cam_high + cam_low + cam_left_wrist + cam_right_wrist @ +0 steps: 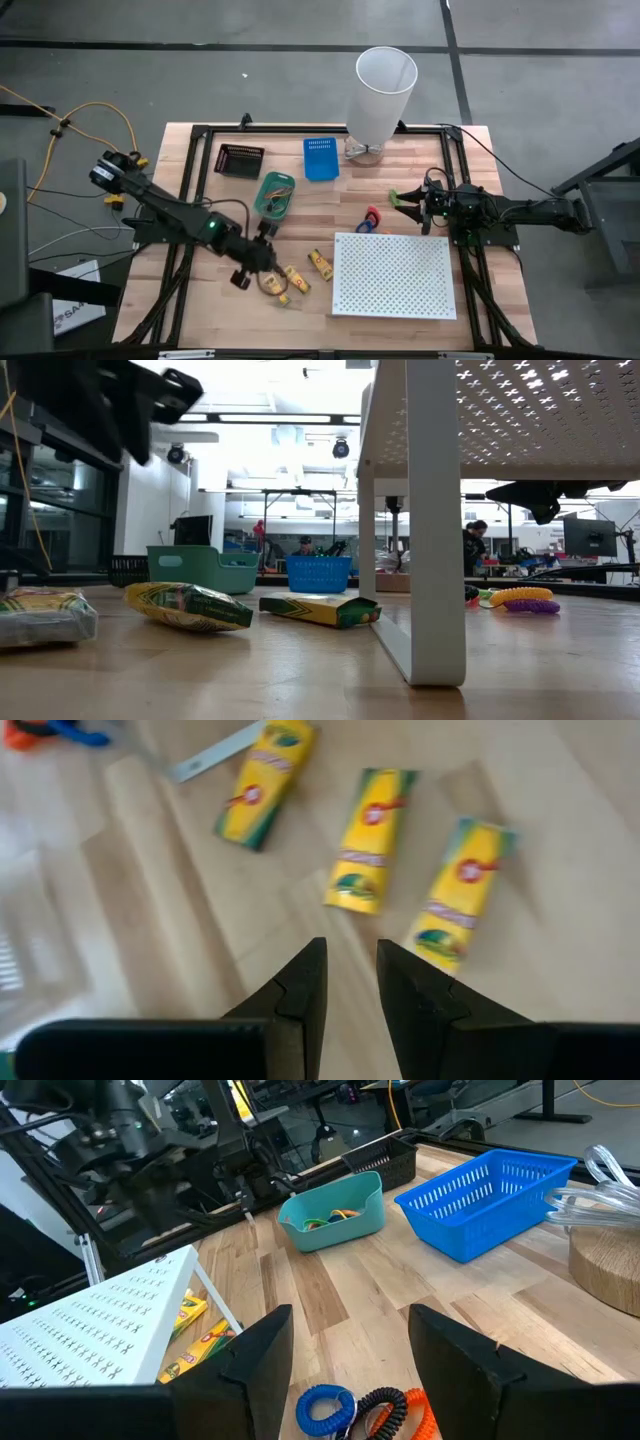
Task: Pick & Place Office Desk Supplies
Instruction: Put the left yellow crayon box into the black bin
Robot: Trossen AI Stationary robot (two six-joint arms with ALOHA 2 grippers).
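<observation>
Packs: three small rectangular packs (pixel 264 784) (pixel 368 840) (pixel 457 892), showing yellow faces with a red round mark and green ends; lying flat on the wooden table (pixel 300 205), side by side yet apart, near the front-left corner of the white perforated board (pixel 392 275).
Packs, low view: appearing as glossy yellow-green boxes (pixel 186 606) (pixel 320 609), one looking wrapped in clear film (pixel 45 616).
Left gripper (pixel 350 965): hovering well above the packs at the table's left front, fingers standing slightly apart with a narrow gap, pinching nothing.
Right gripper (pixel 350 1342): waiting at the table's right side, fingers about half open, holding nothing.
Loops and clips: blue ring (pixel 323 1407) and black-and-orange coil (pixel 392 1410) lying on the wood just before the right gripper; red and blue pieces (pixel 370 218) sitting just behind the board.
Green bin (pixel 274 193): holding thin orange and yellow loops, sitting behind the left gripper.
Blue basket (pixel 320 157): sitting beside the tall white bin (pixel 382 92).
Black tray (pixel 239 159): resting near the table's back left.
</observation>
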